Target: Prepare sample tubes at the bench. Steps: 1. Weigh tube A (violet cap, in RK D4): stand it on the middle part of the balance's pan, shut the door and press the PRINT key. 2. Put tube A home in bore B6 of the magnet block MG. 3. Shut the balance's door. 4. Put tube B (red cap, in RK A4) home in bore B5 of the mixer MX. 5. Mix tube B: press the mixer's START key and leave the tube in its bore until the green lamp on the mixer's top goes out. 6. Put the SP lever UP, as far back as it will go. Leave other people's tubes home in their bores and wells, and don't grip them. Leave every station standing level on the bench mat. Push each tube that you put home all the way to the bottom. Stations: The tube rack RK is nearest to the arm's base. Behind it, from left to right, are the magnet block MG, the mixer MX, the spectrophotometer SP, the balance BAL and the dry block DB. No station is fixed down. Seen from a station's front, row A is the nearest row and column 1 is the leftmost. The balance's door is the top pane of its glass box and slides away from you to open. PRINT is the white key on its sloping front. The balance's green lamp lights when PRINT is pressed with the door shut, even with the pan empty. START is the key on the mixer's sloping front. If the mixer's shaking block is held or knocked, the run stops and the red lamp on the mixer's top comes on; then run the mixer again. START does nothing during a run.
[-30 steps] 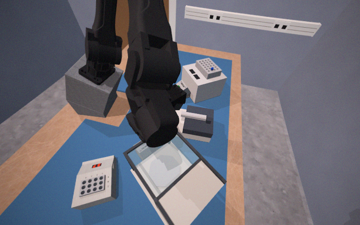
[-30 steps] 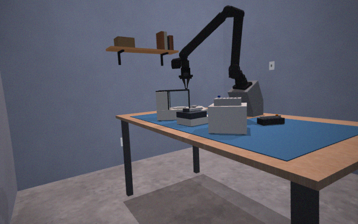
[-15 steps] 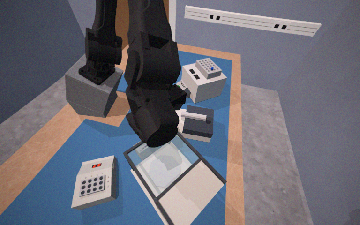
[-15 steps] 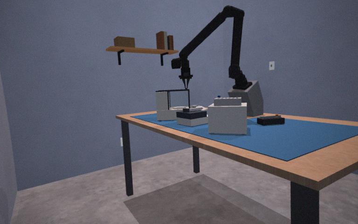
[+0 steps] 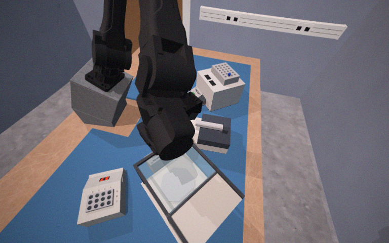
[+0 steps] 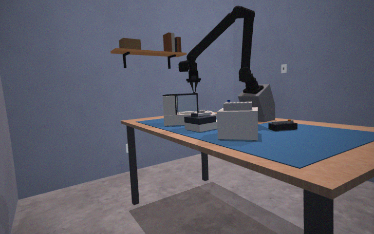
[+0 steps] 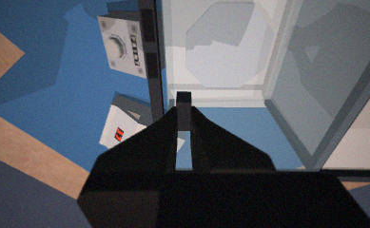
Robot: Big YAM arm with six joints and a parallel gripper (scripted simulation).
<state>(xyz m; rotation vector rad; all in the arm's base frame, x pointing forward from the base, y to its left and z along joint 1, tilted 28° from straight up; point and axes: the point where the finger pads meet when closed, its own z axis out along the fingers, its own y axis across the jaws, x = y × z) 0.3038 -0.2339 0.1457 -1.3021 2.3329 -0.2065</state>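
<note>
A blue mat [image 6: 322, 145] is seen covering the wooden counter [image 6: 342, 176]; a wall shelf [image 6: 147, 52] appears only from outside; the jaws are clamped on the balance [image 5: 190, 192] door's handle [image 7: 184, 98], shown only by the wrist view.

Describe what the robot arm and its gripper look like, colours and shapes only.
The arm is matt black all over: long slim links joined by chunky rounded joint housings, with no markings or loose cables visible. It stands on a grey wedge-shaped pedestal. The gripper is black too, with two flat fingers that taper to narrow tips like a wedge.
</note>
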